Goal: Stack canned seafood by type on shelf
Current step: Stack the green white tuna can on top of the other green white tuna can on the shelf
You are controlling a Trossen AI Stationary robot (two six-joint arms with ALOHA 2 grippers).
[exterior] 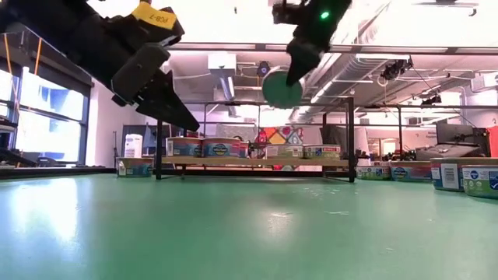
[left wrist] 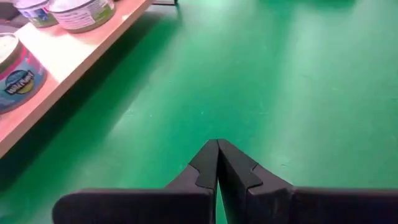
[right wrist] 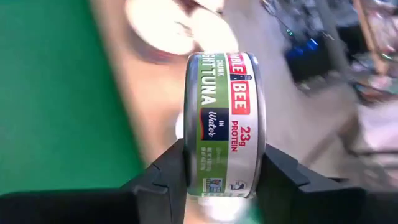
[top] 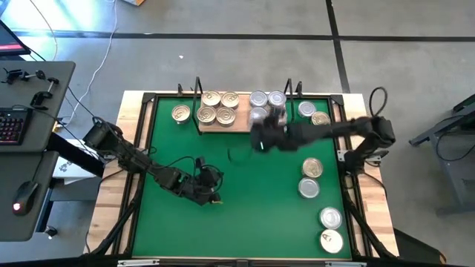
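Observation:
My right gripper (top: pixel 261 141) is shut on a silver tuna tin (right wrist: pixel 225 124) with a green label. It holds the tin high over the green mat (top: pixel 245 208), just in front of the wooden shelf (top: pixel 223 121). On the shelf, gold-lidded tins (top: pixel 219 106) sit at the left end and silver-lidded tins (top: pixel 267 100) at the right end. More tins (top: pixel 312 167) rest on the mat's right side. My left gripper (left wrist: pixel 217 149) hovers shut over the mat's near left part, holding nothing. My right gripper pinches the tin between its two fingers, one on each flat end (right wrist: pixel 193 149), with the labelled side wall showing between them. The tin is tipped on its edge. It hangs below the fingers (exterior: pixel 299 66), lifted well clear of the mat.
One tin stands on the mat beside the shelf's left end (top: pixel 180 113) and two beside its right end (top: pixel 306 110). Several more lie along the mat's right edge, down to the near corner (top: pixel 331 240). Black wire uprights (top: pixel 198 89) rise at both shelf ends. The mat's middle is bare.

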